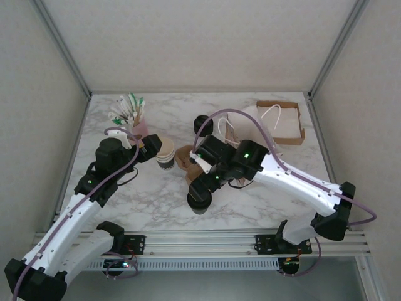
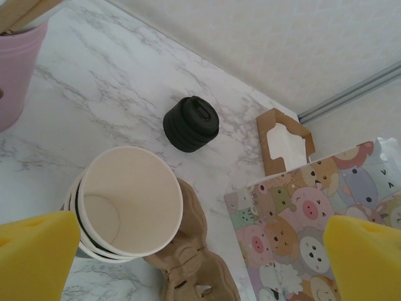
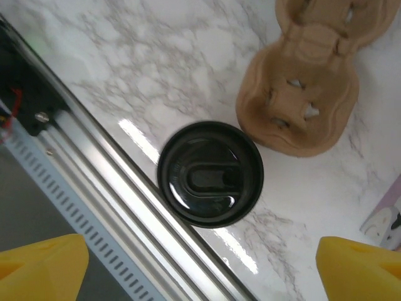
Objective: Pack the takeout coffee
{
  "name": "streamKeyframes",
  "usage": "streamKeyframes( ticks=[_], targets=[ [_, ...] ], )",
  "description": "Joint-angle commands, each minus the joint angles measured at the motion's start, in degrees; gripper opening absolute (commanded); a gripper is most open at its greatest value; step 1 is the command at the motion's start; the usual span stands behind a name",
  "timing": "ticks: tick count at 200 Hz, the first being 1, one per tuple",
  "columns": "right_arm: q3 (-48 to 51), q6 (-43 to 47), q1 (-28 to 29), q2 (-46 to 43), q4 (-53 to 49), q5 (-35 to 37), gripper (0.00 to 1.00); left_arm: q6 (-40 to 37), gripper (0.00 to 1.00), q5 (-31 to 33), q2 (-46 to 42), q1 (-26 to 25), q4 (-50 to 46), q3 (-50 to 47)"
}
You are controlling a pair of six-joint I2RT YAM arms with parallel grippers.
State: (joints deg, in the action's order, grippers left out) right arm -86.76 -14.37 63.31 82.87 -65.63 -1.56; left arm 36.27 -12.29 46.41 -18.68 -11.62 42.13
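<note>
**The coffee could tip and spill**

The takeout coffee [image 3: 210,174] stands upright on the table [image 3: 156,56]. It is just beside the cup carrier [image 3: 301,88], on the carrier's side that faces the metal rail [image 3: 75,169]. I cannot tell if cup and carrier touch. The black lid [image 3: 188,157] is on.

The right gripper [image 3: 200,269] hangs right above the coffee. Its fingers [image 3: 37,266] are spread wide and hold nothing.

Here is what I think could go wrong. The cup is paper, so it is soft. A hard squeeze could squash it and pop the lid off, and then coffee would spill. If the fingers only catch the lid, the lid may come off and the cup stay behind. The carrier is so close that a finger coming down on that side could land on it and push the cup over. The rail side is the edge of the table, so a bumped cup could roll off there.

The left gripper [image 2: 200,257] is wide open too and holds nothing. It hangs over the stack of empty cups [image 2: 128,204], which stands just beside the carrier on its left. A low sweep could knock that stack into the carrier.

The pile of black lids [image 2: 191,123] sits behind the carrier. The paper bag [image 2: 313,213] lies to the carrier's right.
</note>
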Motion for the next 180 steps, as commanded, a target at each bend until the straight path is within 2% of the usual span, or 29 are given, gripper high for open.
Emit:
streamKeyframes(
  ticks=[1,15,44,180],
  targets=[
    [2.4,-0.8,0.7,2.2,0.6,2.8,0.9,0.6,1.0,-1.5,-1.0,0.7,0.3,-0.8],
    [3.6,-1.4,1.4,3.2,1.4,4.5,0.9,0.6,1.0,-1.6,-1.1,0.8,0.3,-1.0],
    [5.4,-2.1,2.5,5.3,3.7,2.5,0.91,0.5,1.0,-1.5,-0.9,0.9,0.5,-1.1],
    [2.0,-3.3,4.7,14.3,3.4,2.2,0.91,-0.1,1.0,-1.9,-0.2,1.2,1.3,-1.9]
  ],
)
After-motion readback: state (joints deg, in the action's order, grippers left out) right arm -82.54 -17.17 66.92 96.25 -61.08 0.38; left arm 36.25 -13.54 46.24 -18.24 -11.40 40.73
